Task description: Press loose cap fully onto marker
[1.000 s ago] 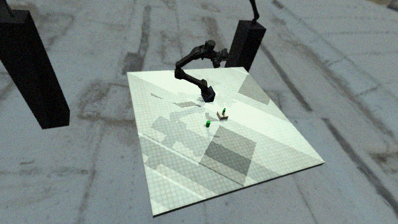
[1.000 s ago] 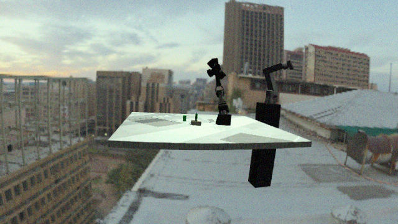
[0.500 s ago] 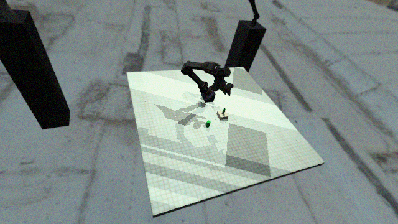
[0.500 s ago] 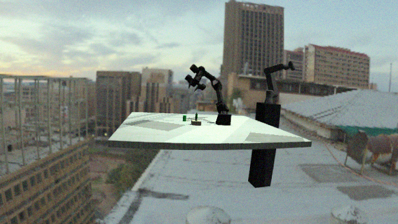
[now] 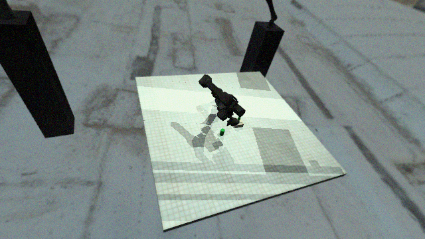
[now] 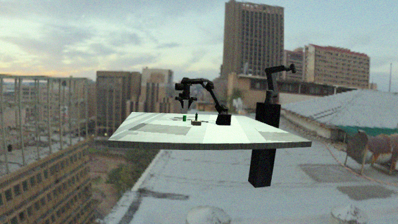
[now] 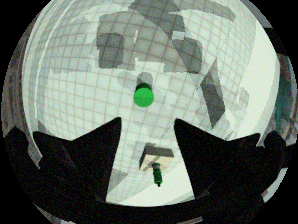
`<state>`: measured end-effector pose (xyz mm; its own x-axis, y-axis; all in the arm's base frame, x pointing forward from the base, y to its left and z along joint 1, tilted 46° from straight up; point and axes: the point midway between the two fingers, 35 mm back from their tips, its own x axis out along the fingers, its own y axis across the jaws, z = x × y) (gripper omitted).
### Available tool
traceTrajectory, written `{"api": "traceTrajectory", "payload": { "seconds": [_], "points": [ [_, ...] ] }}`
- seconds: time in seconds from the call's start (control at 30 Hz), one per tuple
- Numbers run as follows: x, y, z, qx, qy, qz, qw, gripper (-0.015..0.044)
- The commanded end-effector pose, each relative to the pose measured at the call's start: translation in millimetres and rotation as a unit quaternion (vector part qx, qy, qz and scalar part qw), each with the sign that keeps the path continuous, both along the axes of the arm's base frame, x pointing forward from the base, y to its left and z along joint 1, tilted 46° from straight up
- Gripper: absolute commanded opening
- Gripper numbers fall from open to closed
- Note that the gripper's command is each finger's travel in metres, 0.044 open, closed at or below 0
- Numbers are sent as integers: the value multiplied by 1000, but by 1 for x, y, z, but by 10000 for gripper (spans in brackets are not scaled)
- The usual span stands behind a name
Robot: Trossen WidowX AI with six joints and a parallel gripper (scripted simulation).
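The green cap [image 5: 222, 131] [image 6: 184, 117] [image 7: 143, 96] stands upright and loose on the checkered table [image 5: 199, 186] [image 6: 224, 137]. The dark marker [image 6: 196, 116] [image 7: 157, 175] stands in the small holder block [image 5: 240, 125] [image 6: 196, 123] [image 7: 158, 153], a short way right of the cap; in the top view the arm hides most of it. My gripper [image 5: 232, 120] [image 6: 185, 106] [image 7: 148, 121] points down and hangs well above the table, roughly over the cap and holder. Its fingers stand partly open with nothing between them.
The arm's base [image 6: 223, 119] [image 5: 206, 80] sits just behind the table's middle. A black pillar [image 5: 260, 50] [image 6: 267, 115] with a second arm [image 6: 273, 78] stands behind the table. Another black pillar [image 5: 33, 73] stands off to the left.
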<state>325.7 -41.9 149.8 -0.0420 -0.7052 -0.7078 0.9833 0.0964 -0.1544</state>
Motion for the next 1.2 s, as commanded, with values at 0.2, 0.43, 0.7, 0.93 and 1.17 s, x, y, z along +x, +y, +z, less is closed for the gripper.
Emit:
{"api": "traceTrajectory", "payload": {
  "seconds": [0.2,0.43,0.7,0.93,1.17],
  "points": [
    [1,-26,-22,-5,3,5,1000,253],
    [2,-38,-33,-5,3,5,1000,253],
    [2,-47,-42,-5,3,5,1000,253],
    [2,-55,-49,-5,3,5,1000,253],
    [2,-63,-57,-6,2,5,1000,253]
  ]
}}
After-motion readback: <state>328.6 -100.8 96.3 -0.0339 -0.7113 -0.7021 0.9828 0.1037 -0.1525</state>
